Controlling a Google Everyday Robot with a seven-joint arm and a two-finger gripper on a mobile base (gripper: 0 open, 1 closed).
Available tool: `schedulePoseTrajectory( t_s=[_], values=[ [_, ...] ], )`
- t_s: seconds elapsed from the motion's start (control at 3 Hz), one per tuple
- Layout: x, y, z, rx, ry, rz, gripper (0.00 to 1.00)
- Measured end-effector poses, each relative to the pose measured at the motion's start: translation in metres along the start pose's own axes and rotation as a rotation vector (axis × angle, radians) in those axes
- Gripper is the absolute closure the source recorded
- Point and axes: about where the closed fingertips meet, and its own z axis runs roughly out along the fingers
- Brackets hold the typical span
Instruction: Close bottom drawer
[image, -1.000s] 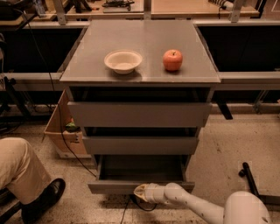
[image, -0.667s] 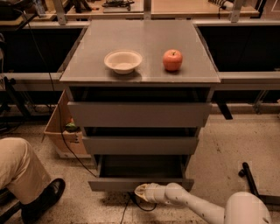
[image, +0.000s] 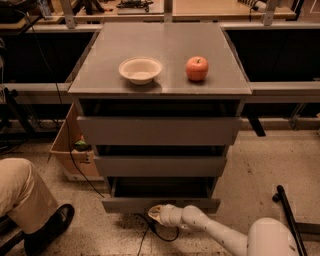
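Note:
The bottom drawer (image: 160, 204) is the slim grey front lowest on the grey cabinet (image: 160, 75). It stands pulled out a little, with a dark gap behind its front. My gripper (image: 155, 213) is on the white arm (image: 215, 232) that reaches in from the lower right. It sits low at the drawer's front, just under its lower edge near the middle. The mid-sized drawer (image: 160, 166) and the tall top drawer (image: 159, 131) sit above it, each pulled out a little too.
A cream bowl (image: 140, 69) and a red apple (image: 197, 68) rest on the cabinet top. A person's leg and black shoe (image: 47, 227) are at the lower left. A cardboard box (image: 72, 150) stands left of the cabinet. A black cable (image: 160, 235) lies on the floor.
The bottom drawer has slid in toward the cabinet, and my gripper has followed it in at its front edge.

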Motion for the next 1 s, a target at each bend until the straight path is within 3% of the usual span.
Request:
schedulePoseTrajectory(
  t_s=[0.33, 1.0],
  values=[
    [0.0050, 0.0036, -0.0022, 0.006, -0.002, 0.019, 1.00],
    [0.0038, -0.0056, 0.0051, 0.066, -0.025, 0.027, 1.00]
  ],
)
